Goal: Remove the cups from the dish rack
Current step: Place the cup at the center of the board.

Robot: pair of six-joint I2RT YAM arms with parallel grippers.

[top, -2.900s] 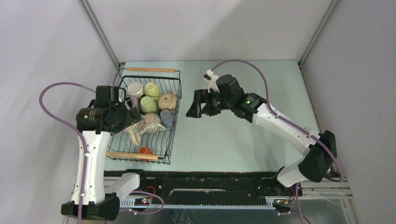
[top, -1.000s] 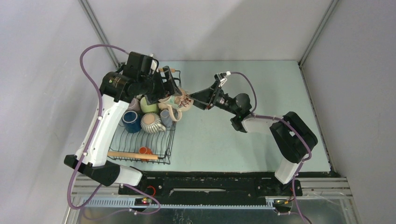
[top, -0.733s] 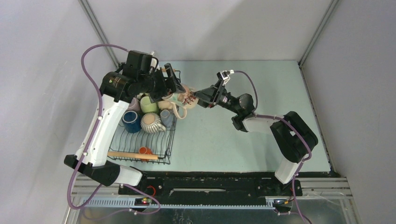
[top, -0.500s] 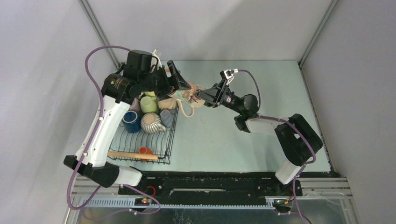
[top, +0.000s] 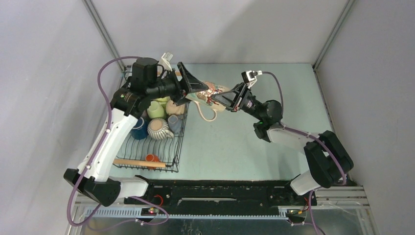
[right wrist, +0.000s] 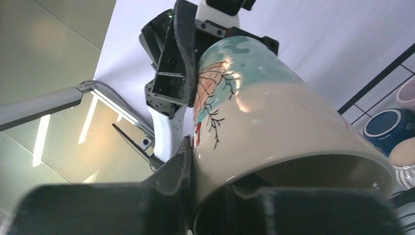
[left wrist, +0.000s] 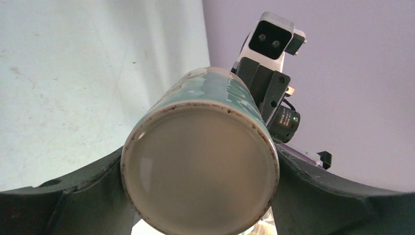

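Right of the dish rack point(top: 179, 147): the mug point(top: 211, 93) lies on its side in the air above the desk point(top: 244, 147), outside the wire wall, handle hanging down.
Left gripper point(left wrist: 200, 161): its fingers clamp the mug's base end from both sides.
Right gripper point(right wrist: 210, 171): pinches the rim wall, one finger outside and one within the mouth.
Step in hand: by my reading, a hand-over from left to right.
Doing it well: the right pinch should be firm before the left spreads. A rim grip on glazed ceramic may pivot, so open slowly and back off toward the dish rack.
Inside the dish rack: other cups wait, among them a ribbed cream cup point(top: 157, 128).
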